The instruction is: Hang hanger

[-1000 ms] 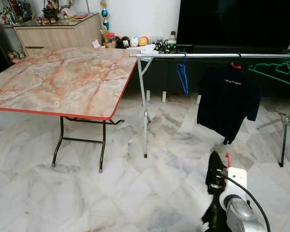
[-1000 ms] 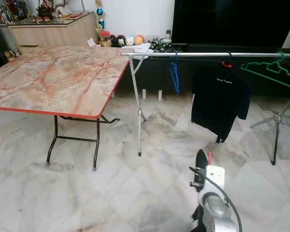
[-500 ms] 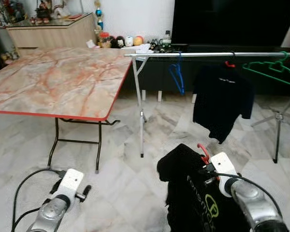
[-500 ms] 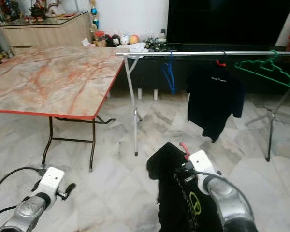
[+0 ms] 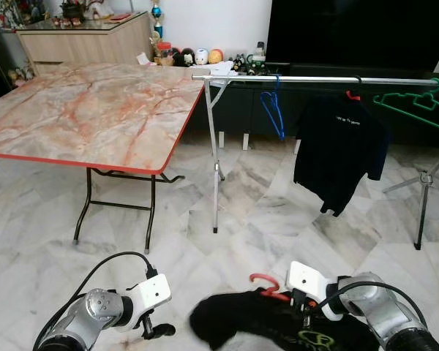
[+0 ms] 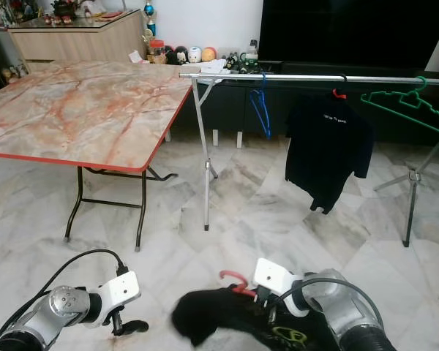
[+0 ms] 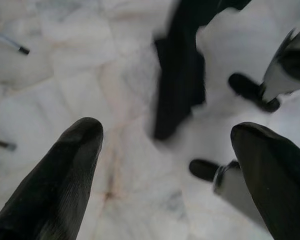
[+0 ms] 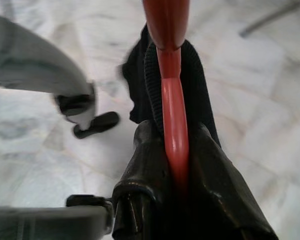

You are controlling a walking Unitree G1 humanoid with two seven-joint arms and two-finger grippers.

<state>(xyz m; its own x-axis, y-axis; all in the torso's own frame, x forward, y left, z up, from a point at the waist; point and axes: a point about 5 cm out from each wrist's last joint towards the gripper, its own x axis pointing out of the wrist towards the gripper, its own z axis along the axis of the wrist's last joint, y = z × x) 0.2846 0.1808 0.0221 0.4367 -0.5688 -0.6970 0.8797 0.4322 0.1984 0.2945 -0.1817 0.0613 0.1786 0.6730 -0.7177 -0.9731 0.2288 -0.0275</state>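
Observation:
Low in front of me, my right gripper [image 8: 174, 150] is shut on the neck of a red hanger [image 5: 266, 284] with a black shirt [image 5: 230, 322] on it. The shirt lies spread sideways toward my left, well above the floor. My left gripper [image 7: 167, 137] is open, with nothing between its fingers; it hovers beside the shirt's end [image 7: 180, 85]. Ahead runs the silver clothes rail [image 5: 314, 80]. On it hang a blue hanger [image 5: 276, 113], a black T-shirt [image 5: 340, 146] on a red hanger, and a green hanger [image 5: 417, 110].
A marble-topped folding table [image 5: 95, 110] with a red edge stands to the left. The rail's leg [image 5: 216, 175] stands beside it, and another leg [image 5: 423, 197] is at the right. A dark TV unit [image 5: 351, 29] is behind the rail. White marble floor [image 5: 278, 219] lies between me and the rail.
The right arm has turned and tipped the hanger, so the shirt now lies sideways instead of hanging upright. The left arm has moved in toward the shirt. The camera has shifted a little.

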